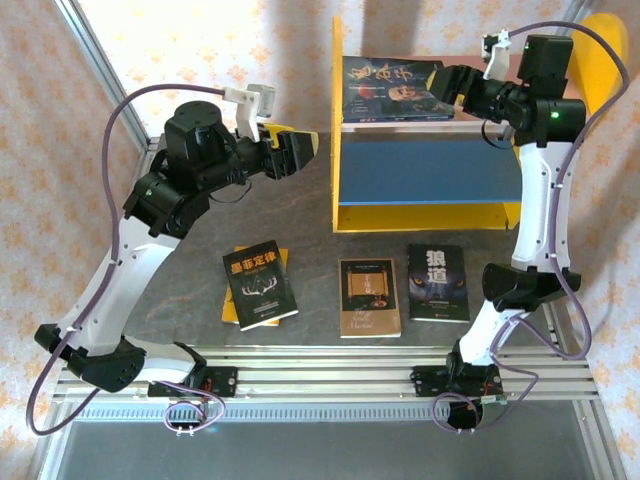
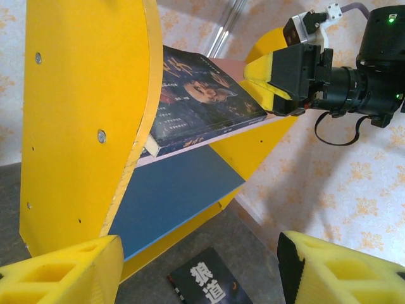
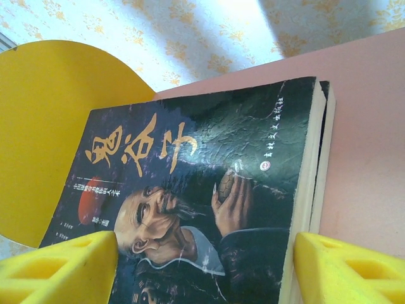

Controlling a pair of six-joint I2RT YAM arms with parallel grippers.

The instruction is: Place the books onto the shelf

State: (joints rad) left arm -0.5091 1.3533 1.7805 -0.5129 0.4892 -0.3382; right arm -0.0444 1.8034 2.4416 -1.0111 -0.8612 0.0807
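Yellow round-topped side panels frame the shelf [image 1: 337, 120], which stands at the far side of the grey tabletop [image 1: 300, 220], its pink board [image 3: 367, 126] above its blue board [image 1: 430, 170]. Two books lie stacked flat on the pink board: on top, the dark portrait book [image 1: 390, 88], with gold brush-written Chinese characters across its cover, a bearded old man's face below them, a raised hand beside it and a small white publisher's mark near the spine. Its left end sits against the yellow panel. The blue board is bare.

The other books lie face up in a row on the tabletop in front of the shelf. The black book [image 1: 260, 285], with a yellow Chinese title and a pale horned emblem, rests on top of the plain yellow book [image 1: 231, 300], whose edge peeks out at its left. The brown book [image 1: 369, 297] shows a framed picture, and just to its right is the dark blue wolf book [image 1: 438, 283].

The right fingers [image 3: 57, 269], padded in yellow foam, stand apart over the near end of the portrait book, gripping nothing; whether they touch it I cannot tell. The left fingers [image 2: 63, 275] hang spread wide and empty above the tabletop, left of the shelf.
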